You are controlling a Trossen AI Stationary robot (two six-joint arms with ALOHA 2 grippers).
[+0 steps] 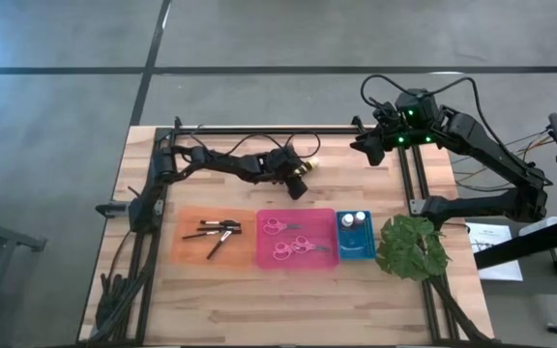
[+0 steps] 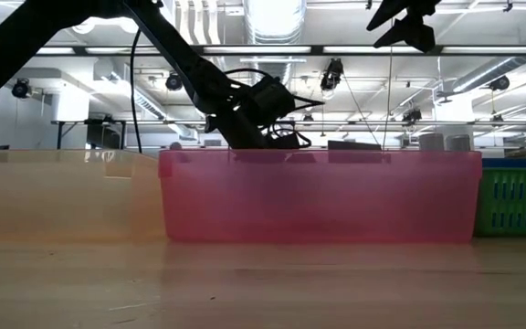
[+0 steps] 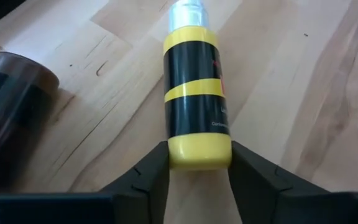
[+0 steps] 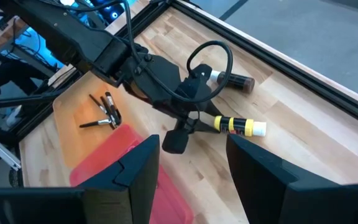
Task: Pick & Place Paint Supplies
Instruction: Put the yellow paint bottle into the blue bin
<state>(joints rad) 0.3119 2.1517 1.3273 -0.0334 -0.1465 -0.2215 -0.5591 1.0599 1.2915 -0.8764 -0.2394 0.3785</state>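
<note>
Nearest the low camera, the pink tray (image 2: 318,194) fills the middle, with the orange tray (image 2: 57,194) beside it on the left and the blue tray (image 2: 517,201) on the right. From above, going left to right: the orange tray holds dark brushes (image 1: 219,232), the pink tray holds three pink scissors (image 1: 288,238), the blue tray holds two small bottles (image 1: 353,221), and the plant (image 1: 412,247) sits just beside it. Behind the trays, the left gripper (image 1: 301,174) reaches over bare wood, its fingers (image 3: 148,177) closed against the base of the yellow bottle (image 3: 196,93), which lies on the table. A dark bottle (image 3: 11,99) lies near it, apart. The right gripper (image 1: 370,147) hangs open above the table's far right corner, holding nothing.
</note>
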